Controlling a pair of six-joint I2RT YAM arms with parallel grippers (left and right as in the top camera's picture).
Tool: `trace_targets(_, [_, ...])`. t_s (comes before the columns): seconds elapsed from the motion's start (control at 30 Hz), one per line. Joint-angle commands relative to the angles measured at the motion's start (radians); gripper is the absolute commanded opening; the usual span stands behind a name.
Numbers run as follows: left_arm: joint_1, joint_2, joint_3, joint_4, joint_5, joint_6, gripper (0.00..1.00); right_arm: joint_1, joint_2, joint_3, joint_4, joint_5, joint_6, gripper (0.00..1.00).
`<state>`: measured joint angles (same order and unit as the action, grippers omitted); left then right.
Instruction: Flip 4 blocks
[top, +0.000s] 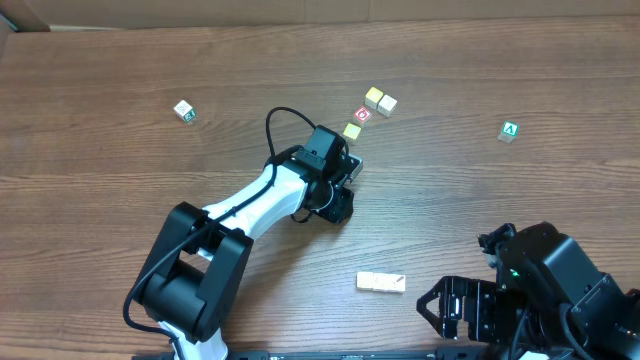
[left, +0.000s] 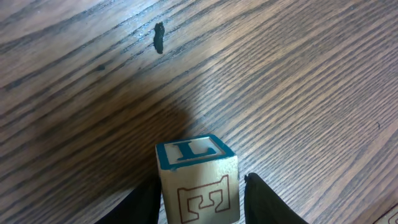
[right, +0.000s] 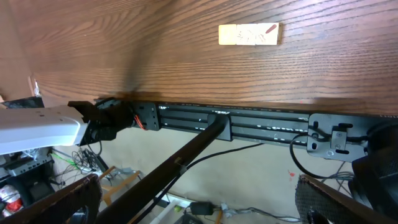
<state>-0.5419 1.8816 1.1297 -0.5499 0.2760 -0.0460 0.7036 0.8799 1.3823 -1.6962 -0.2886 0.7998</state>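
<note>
- The L block (left: 198, 180) is a small pale wooden cube. Its top face is white with a teal-blue border and a blue letter L, and the side facing the left wrist camera is bare wood with a letter outlined in brown
- It stands upright on the worktop (left: 298, 81), near the middle of the overhead view, where the left arm mostly hides it
- The left tool (left: 199, 184) straddles it. One dark finger (left: 144, 202) at 9 o'clock is close against the wood, and the other at 3 o'clock leaves a thin gap, so the jaws stand parted around the block, not clamped on it
- A white cube (top: 183, 111) with a green mark on top sits alone at 10 o'clock from the left tool, well apart
- A cream cube (top: 387, 104) lies at 1 o'clock from that tool, touching a yellow-topped cube (top: 375, 96)
- A red-circle cube (top: 362, 115) and a second yellow cube (top: 352, 130) line up from there toward the tool
- A green A cube (top: 510, 131) sits at 2 o'clock, well apart
- The right tool (right: 198, 186) hangs inside the worktop's near edge at 5 o'clock, its jaws spread wide with nothing between them
- A row of pale cubes, one with a red stroke, lies on the worktop at 5 o'clock from the left tool
</note>
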Motion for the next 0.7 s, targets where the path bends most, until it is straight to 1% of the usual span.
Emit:
trace_targets(0.0, [-0.003, 0.013, 0.032, -0.002, 0.013, -0.003, 0.32, 0.003, -0.005, 0.024, 0.003, -0.005, 0.005, 1.0])
trace_targets(0.1, [-0.003, 0.013, 0.046, -0.011, 0.013, -0.003, 0.26, 0.003, -0.005, 0.024, 0.003, -0.005, 0.005, 1.0])
trace_targets(0.27, [-0.003, 0.013, 0.083, -0.05, 0.013, -0.003, 0.18, 0.003, -0.005, 0.024, 0.003, -0.005, 0.005, 1.0])
trace_targets(0.4, [-0.001, 0.013, 0.133, -0.132, 0.004, -0.021, 0.13, 0.003, -0.005, 0.024, 0.003, -0.005, 0.005, 1.0])
trace_targets(0.5, [0.0, 0.013, 0.185, -0.231, 0.002, -0.032, 0.04, 0.003, -0.005, 0.024, 0.003, -0.005, 0.004, 1.0])
trace_targets(0.6, [-0.001, 0.005, 0.22, -0.317, -0.014, -0.084, 0.04, 0.003, -0.005, 0.024, 0.003, -0.005, 0.004, 1.0])
trace_targets(0.67, [-0.01, -0.016, 0.217, -0.351, -0.097, -0.145, 0.04, 0.003, -0.005, 0.024, 0.003, -0.005, 0.004, 1.0])
